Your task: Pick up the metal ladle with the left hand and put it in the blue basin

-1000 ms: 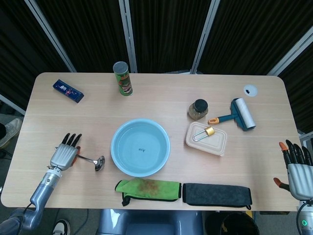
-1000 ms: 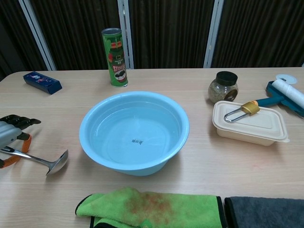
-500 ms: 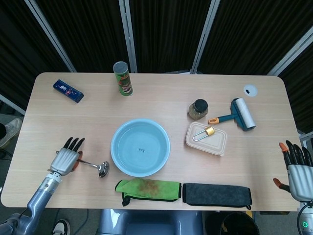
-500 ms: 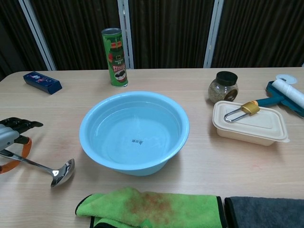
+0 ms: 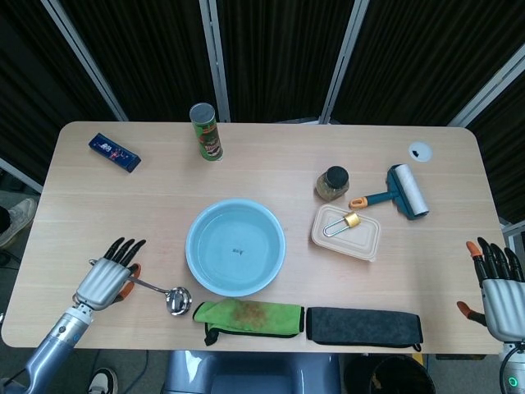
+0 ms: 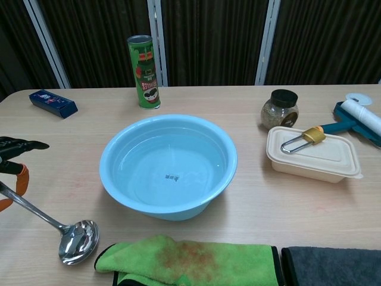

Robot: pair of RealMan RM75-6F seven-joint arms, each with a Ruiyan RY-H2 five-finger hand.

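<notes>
The left hand [image 5: 105, 279] grips the metal ladle [image 6: 56, 229] by its handle. The ladle bowl has swung nearer the green cloth [image 5: 248, 317], left of the blue basin [image 5: 235, 247]. Transfer into the basin remains.

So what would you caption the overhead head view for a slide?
Left hand holds the metal ladle beside the blue basin.

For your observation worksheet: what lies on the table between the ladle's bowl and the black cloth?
The green cloth lies between the ladle's bowl and the black cloth, clearest in the head view.
</notes>
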